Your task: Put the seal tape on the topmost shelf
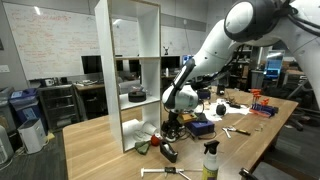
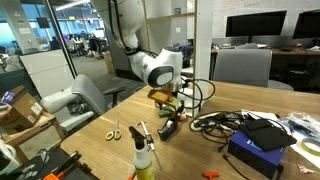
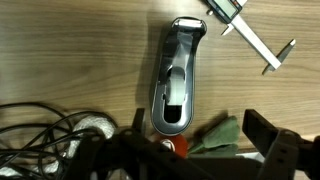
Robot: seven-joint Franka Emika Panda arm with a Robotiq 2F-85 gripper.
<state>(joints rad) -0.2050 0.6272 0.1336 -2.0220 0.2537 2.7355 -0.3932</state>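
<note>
I cannot make out the seal tape. A dark shape (image 2: 166, 126) under my gripper may be it, but I cannot tell. The white shelving unit stands on the table, and its topmost shelf (image 1: 130, 3) is at the upper edge of an exterior view. My gripper (image 1: 172, 124) hangs low over the table beside the shelf's foot; it also shows in an exterior view (image 2: 168, 110). In the wrist view its fingers (image 3: 200, 150) are spread wide, with a green object and a red one (image 3: 205, 138) between them on the table. I see nothing held.
A grey oval device (image 3: 178, 75) lies just ahead of the fingers, with metal calipers (image 3: 250, 35) beyond it. Black cables (image 2: 215, 122) lie beside it. A spray bottle (image 1: 210, 160), scissors (image 2: 113, 131) and a blue box (image 2: 255, 150) are nearby. A dark bowl-like item (image 1: 136, 95) sits on a lower shelf.
</note>
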